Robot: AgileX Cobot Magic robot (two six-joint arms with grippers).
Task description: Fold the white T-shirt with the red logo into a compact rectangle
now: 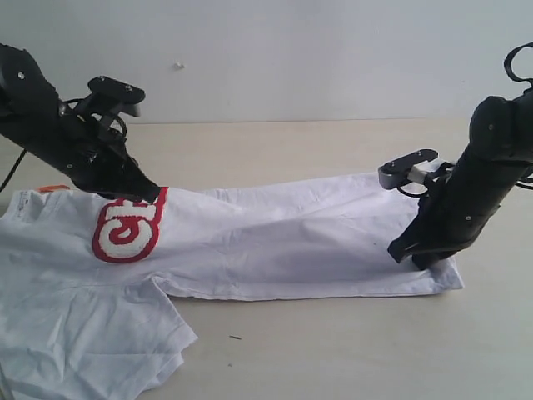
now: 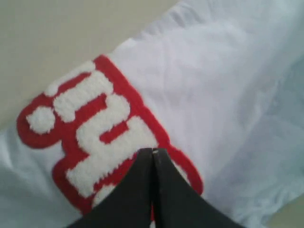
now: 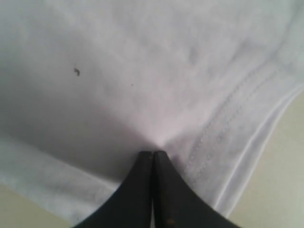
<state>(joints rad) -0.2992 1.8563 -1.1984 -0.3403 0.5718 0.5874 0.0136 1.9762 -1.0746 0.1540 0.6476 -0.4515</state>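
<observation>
The white T-shirt (image 1: pixel 275 242) lies across the tan table, its body in a long band and a sleeve spread at the front left. The red logo (image 1: pixel 125 233) with fuzzy white letters shows near the left end, bent upward at its top. My left gripper (image 1: pixel 154 196) is shut in the air above the logo; in the left wrist view its fingertips (image 2: pixel 153 151) meet over the red logo (image 2: pixel 95 128). My right gripper (image 1: pixel 412 258) is shut at the hem end, where the cloth (image 3: pixel 142 71) puckers into its tips (image 3: pixel 153 153) beside the stitched hem (image 3: pixel 228 123).
A small orange neck tag (image 1: pixel 52 189) shows at the shirt's far left. Bare tan table (image 1: pixel 350 342) lies in front of the shirt and behind it up to the pale wall (image 1: pixel 291 58). Both black arms lean in over the shirt's ends.
</observation>
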